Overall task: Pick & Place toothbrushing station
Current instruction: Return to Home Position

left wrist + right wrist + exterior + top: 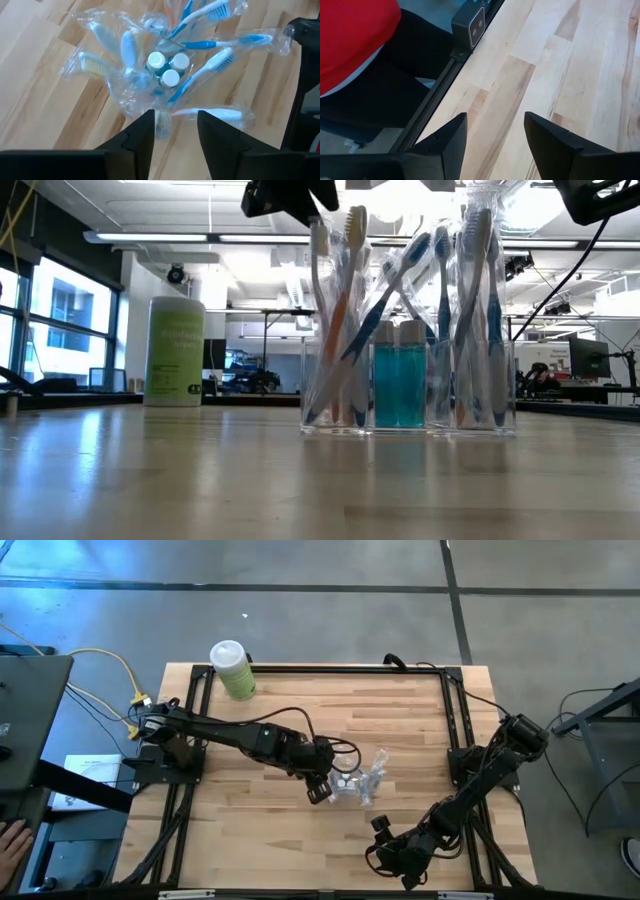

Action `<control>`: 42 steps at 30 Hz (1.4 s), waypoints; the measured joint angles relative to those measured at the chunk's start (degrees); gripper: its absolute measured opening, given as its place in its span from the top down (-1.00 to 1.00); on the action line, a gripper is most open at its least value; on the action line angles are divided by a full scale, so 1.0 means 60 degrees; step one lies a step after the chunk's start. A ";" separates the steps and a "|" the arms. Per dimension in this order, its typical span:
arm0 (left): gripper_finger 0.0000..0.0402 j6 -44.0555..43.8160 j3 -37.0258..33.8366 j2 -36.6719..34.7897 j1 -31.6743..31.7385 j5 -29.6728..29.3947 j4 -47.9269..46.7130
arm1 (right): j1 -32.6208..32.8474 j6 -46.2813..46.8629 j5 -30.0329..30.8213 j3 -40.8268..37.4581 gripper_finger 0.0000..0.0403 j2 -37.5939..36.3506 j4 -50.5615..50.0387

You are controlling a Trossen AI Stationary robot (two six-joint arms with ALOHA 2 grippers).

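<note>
The toothbrushing station [362,783] stands upright on its base near the table's middle. It is a clear holder [408,395] with wrapped blue- and orange-marked toothbrushes [207,67] and white-capped tubes [169,76] of blue liquid. My left gripper [322,790] hovers open over the station's left side, slanting down; a wrapped brush end [162,122] stands between its fingers [175,131]. My right gripper [385,865] waits open near the table's front edge, with only bare wood between its fingers [495,135]. My left gripper has its fingers on either side of the top end of one wrapped toothbrush [162,122], coming from above and from the table's left. I cannot tell whether either finger touches the wrapper. The brush stands in the holder.
A pale green white-capped bottle [232,668] stands at the far left corner [175,350]. A black frame rail [437,97] with a small camera [475,21] runs along the near edge. A person in red [355,35] is close beyond it. Bare wood [260,830] lies to the near left.
</note>
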 joint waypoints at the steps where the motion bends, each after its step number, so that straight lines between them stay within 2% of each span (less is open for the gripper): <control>1: 0.28 0.0003 0.0020 0.0000 0.0000 0.0000 -0.0013 | 0.0000 0.0000 0.0001 0.0000 0.06 0.0000 -0.0003; 8: 0.28 0.0368 0.0061 -0.0057 0.0000 -0.0049 0.0003 | 0.0000 -0.0028 0.0013 0.0000 0.06 0.0000 -0.0025; 11: 0.28 0.1256 0.0165 -0.0187 0.0000 -0.0616 -0.0060 | 0.0000 -0.0204 0.0202 0.0000 0.06 0.0000 -0.0018; 16: 0.28 0.1581 0.0413 -0.0585 -0.0159 -0.1853 0.0249 | 0.0000 -0.0536 0.0319 -0.0004 0.06 -0.0032 -0.0016; 19: 0.28 0.1591 0.0425 -0.0892 -0.0297 -0.1967 0.0632 | 0.0000 -0.0572 0.0622 -0.0004 0.06 -0.0066 0.0006; 24: 0.28 0.1599 0.0428 -0.1511 -0.0694 -0.2063 0.0274 | 0.0029 -0.0572 0.1333 -0.0004 0.08 -0.0348 -0.0446; 26: 0.31 0.1619 0.0436 -0.1755 -0.0893 -0.2108 -0.0117 | 0.0116 -0.0420 0.1810 -0.0004 0.14 -0.0718 -0.1025; 29: 0.43 0.2400 0.0439 -0.1964 -0.1249 -0.2414 -0.0963 | 0.0236 -0.0084 0.2464 -0.0004 0.30 -0.1431 -0.2010; 32: 0.65 0.2651 0.0439 -0.1960 -0.1647 -0.3431 -0.1775 | 0.0248 0.0097 0.2577 -0.0004 0.53 -0.2278 -0.3055; 35: 0.90 0.2664 0.0439 -0.1956 -0.2010 -0.4896 -0.2277 | 0.0207 0.0152 0.2576 -0.0004 0.79 -0.3299 -0.4236; 37: 0.96 0.2666 0.0439 -0.1956 -0.2229 -0.5892 -0.2626 | 0.0187 0.0281 0.2558 -0.0004 0.93 -0.4081 -0.5080; 39: 0.98 0.2606 0.0439 -0.1990 -0.2397 -0.6671 -0.3161 | 0.0059 0.0430 0.2555 -0.0004 0.96 -0.4908 -0.5716; 42: 0.99 0.2039 0.0439 -0.2052 -0.2472 -0.6823 -0.4387 | -0.0127 0.0312 0.2769 -0.0136 0.98 -0.6220 -0.6224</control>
